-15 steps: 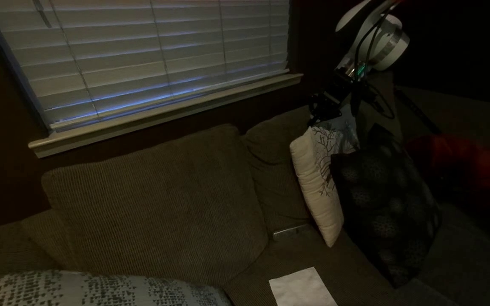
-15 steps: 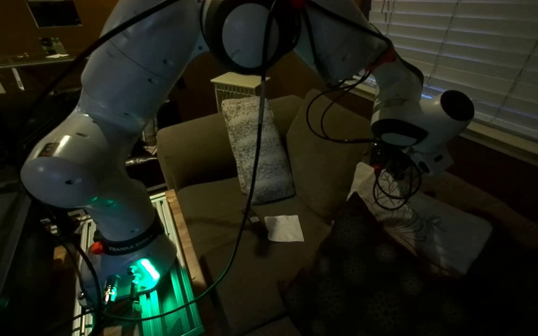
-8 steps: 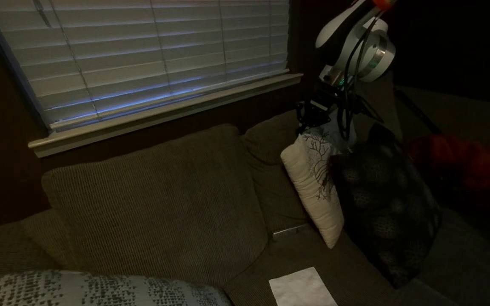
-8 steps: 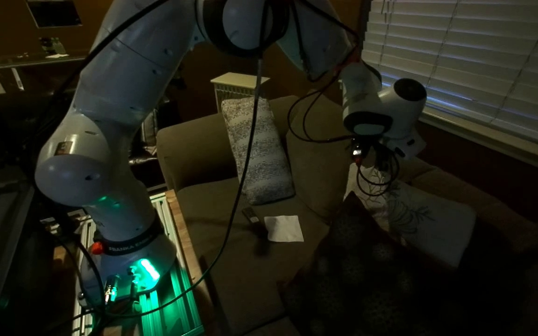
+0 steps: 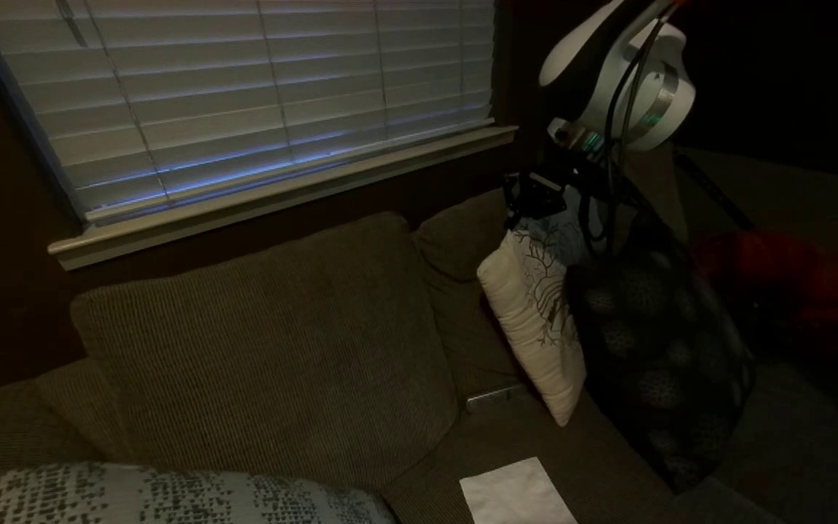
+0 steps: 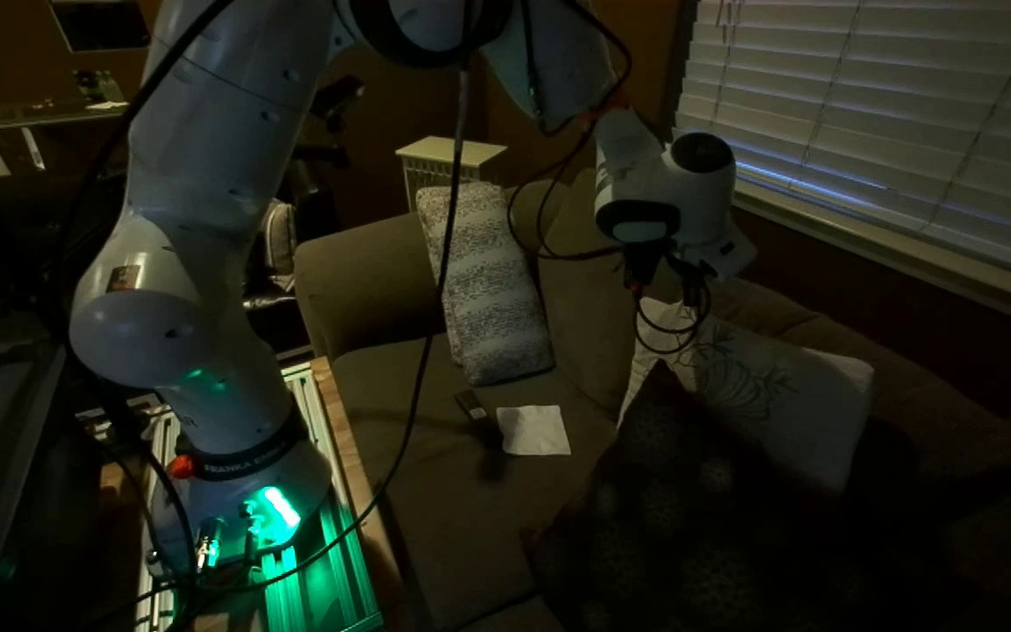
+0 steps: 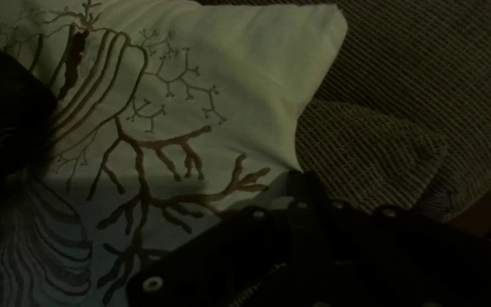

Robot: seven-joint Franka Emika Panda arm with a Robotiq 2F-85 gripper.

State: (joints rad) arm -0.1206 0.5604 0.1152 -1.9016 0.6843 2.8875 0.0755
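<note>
Pinching the edge of the white pillow (image 7: 228,102), your jaws are drawn together on its fabric; in the wrist view, creases run out from their tips. Brown, coral-like branches spread across the pillow's face. It is tilted in front of the back of the brown ribbed sofa (image 5: 266,349), and in an exterior view one corner points down at the sofa's seat; you cannot tell whether that corner touches. A dark cushion (image 5: 659,349) with pale flower-like bursts overlaps part of it in all three views. Farther out on the seat, in an exterior view, you have a flat white sheet (image 6: 534,430), a dark remote-shaped object (image 6: 472,405) near it, and a grey-and-white patterned pillow (image 6: 492,290) leaning back. Above the sofa's back, window blinds (image 5: 266,94) hang lowered.
</note>
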